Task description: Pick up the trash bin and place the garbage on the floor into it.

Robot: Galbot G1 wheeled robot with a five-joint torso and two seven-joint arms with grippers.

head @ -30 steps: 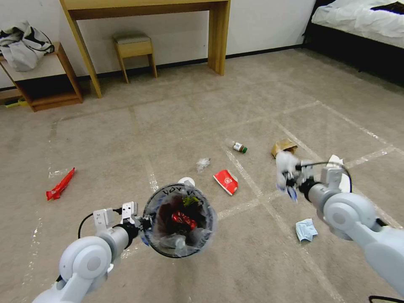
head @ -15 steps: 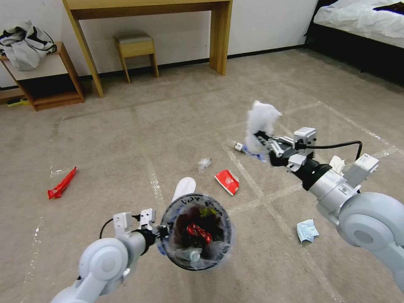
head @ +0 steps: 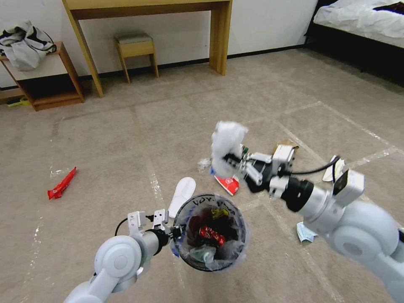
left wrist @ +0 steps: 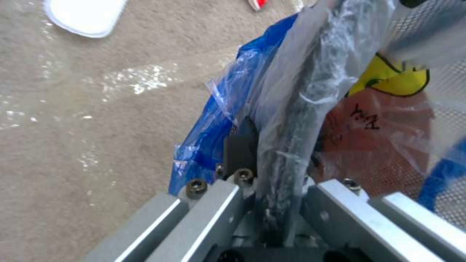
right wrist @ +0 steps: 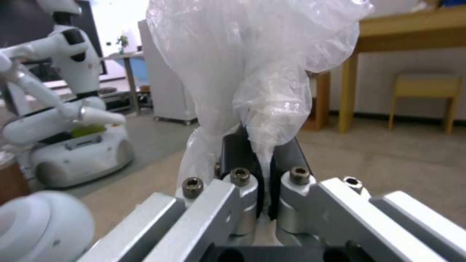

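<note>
The trash bin (head: 210, 256), mesh with a clear liner, hangs above the floor (head: 105, 139) and holds red and green litter. My left gripper (head: 174, 235) is shut on its rim; the left wrist view shows the gripper (left wrist: 272, 142) pinching the bag-covered rim, with the bin's mesh wall (left wrist: 378, 145) beside it. My right gripper (head: 229, 162) is shut on a crumpled white plastic wad (head: 227, 141), held just beyond the bin. The same pinch on the wad (right wrist: 252, 54) is seen at the gripper (right wrist: 262, 149) in the right wrist view. Other garbage lies on the carpet.
On the carpet lie a white slipper (head: 182, 190), a red packet (head: 227, 184), a red wrapper (head: 61, 184), a blue mask (head: 304, 232) and a brown paper bag (head: 287, 145). A desk (head: 147, 6), a stool (head: 134, 46), a low shelf (head: 46, 71) and a bed (head: 362, 21) line the far side.
My right gripper has lifted the white wad off the floor and carried it left toward the bin. The left arm has shifted the bin to the right.
</note>
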